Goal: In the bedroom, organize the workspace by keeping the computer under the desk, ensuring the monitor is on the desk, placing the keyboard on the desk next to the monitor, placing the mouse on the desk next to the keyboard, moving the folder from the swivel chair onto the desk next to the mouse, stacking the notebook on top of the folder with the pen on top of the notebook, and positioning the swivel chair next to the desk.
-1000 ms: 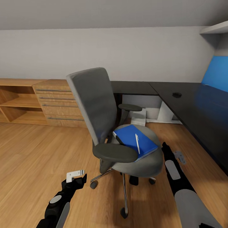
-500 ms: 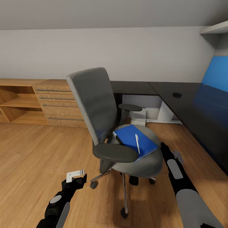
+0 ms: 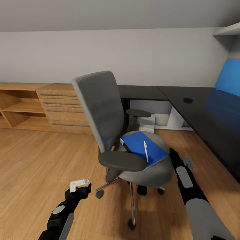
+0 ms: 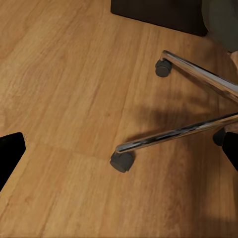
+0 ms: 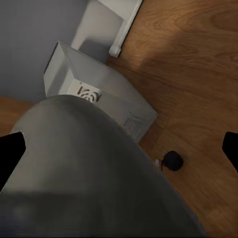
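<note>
Blue folder (image 3: 143, 148) on swivel chair (image 3: 113, 133) seat, long axis angled toward desk (image 3: 200, 110); my right gripper (image 3: 173, 154) nearer, beside seat, fingers spread; left gripper (image 3: 80, 186) also spread.

your right wrist camera looks down past the grey padded seat of the swivel chair (image 5: 84, 168), which bulks up close. beyond its edge sits the computer (image 5: 94, 94), a light grey box resting on the wooden floor (image 5: 193, 64), just beside a white desk leg (image 5: 126, 25). one black castor (image 5: 172, 160) peeks out near the seat's edge. dark gripper fingertips (image 5: 10, 153) sit at both side edges of the frame, wide apart.
</note>
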